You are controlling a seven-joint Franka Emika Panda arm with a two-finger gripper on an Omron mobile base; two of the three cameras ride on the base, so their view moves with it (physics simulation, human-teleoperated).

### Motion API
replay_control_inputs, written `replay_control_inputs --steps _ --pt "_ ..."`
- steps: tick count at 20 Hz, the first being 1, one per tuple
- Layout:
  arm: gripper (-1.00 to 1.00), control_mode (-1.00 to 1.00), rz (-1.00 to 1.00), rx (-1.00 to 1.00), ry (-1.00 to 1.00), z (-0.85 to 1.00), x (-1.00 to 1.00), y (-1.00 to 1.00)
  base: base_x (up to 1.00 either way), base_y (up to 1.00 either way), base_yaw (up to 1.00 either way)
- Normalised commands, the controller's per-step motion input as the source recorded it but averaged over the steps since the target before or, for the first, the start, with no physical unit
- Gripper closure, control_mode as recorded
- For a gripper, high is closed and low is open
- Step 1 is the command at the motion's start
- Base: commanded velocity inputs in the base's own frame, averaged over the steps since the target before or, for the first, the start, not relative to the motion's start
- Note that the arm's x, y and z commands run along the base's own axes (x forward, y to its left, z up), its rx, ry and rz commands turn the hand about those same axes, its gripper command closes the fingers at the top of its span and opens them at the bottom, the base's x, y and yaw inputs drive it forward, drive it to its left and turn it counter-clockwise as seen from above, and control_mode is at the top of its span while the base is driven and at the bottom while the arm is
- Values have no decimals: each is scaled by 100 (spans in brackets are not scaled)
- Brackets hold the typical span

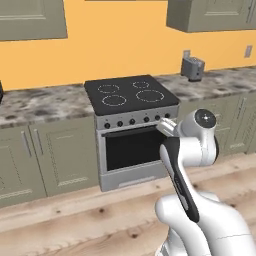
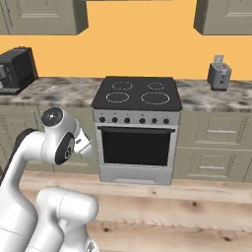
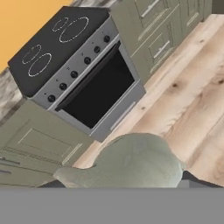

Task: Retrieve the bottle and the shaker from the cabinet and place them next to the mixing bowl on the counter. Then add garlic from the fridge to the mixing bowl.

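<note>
In the hand view a rounded grey-green garlic bulb sits between the two dark fingertips of my gripper (image 3: 122,181), which is shut on it. The arm is folded low in front of the stove, its wrist (image 1: 169,127) pointing toward the oven. The speckled counter (image 1: 45,102) runs along the wall on both sides of the stove. Olive-grey wall cabinets (image 1: 210,15) hang above it, doors closed. The shaker, mixing bowl and fridge are out of view.
A steel stove (image 1: 131,97) with a black glass cooktop and dark oven door stands straight ahead. A toaster (image 2: 219,75) sits on the counter to its right, a dark appliance (image 2: 15,69) to its left. Drawer units line the wall below, and wooden floor lies in front.
</note>
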Motion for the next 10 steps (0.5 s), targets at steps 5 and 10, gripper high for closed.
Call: replay_control_inputs --steps 5,10 --pt "100 100 0 0 0 0 0 0 35 33 27" --pt "100 100 0 0 0 0 0 0 41 34 29"
